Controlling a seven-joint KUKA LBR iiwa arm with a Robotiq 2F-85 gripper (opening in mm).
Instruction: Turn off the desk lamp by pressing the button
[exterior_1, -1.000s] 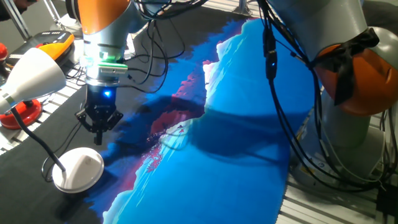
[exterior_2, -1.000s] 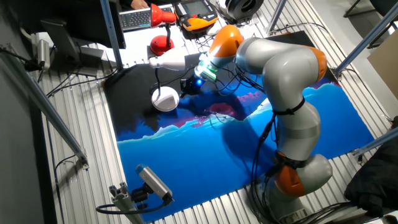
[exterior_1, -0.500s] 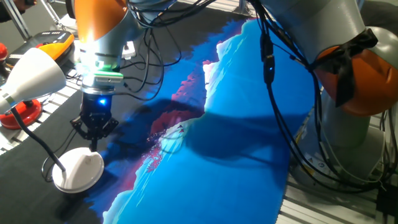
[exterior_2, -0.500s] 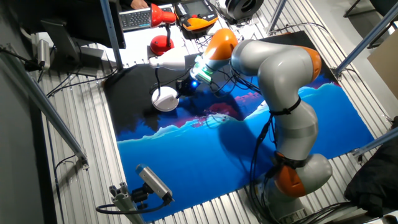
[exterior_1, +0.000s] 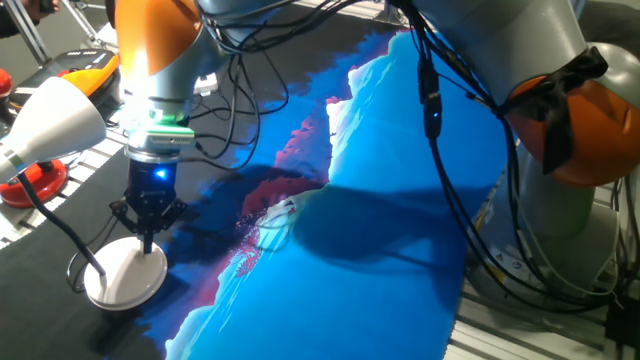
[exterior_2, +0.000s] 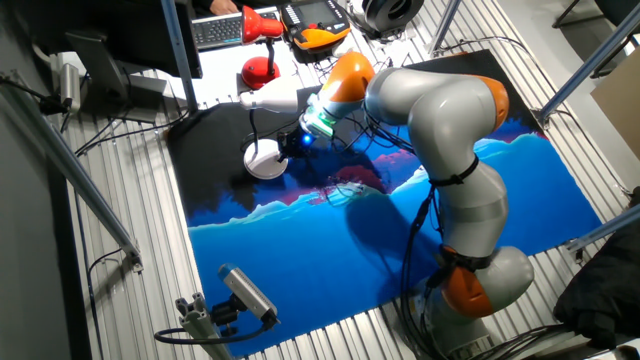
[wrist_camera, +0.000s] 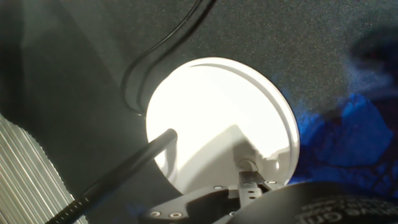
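Button on the glare-washed desk lamp (wrist_camera: 211, 118) base indistinguishable; tool (exterior_1: 148, 243) fingertips' gap unclear.

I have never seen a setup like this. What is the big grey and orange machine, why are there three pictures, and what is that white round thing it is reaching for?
The machine is a robot arm with two small fingers at its tip, the gripper. Two pictures come from fixed cameras looking at the table from different sides; the third comes from a camera on the hand, looking down along the fingers. The white round thing is the dome base of a desk lamp, which has a thin black neck and a cone shade. It stands on a black and blue cloth. The gripper is right above the base and holds nothing.
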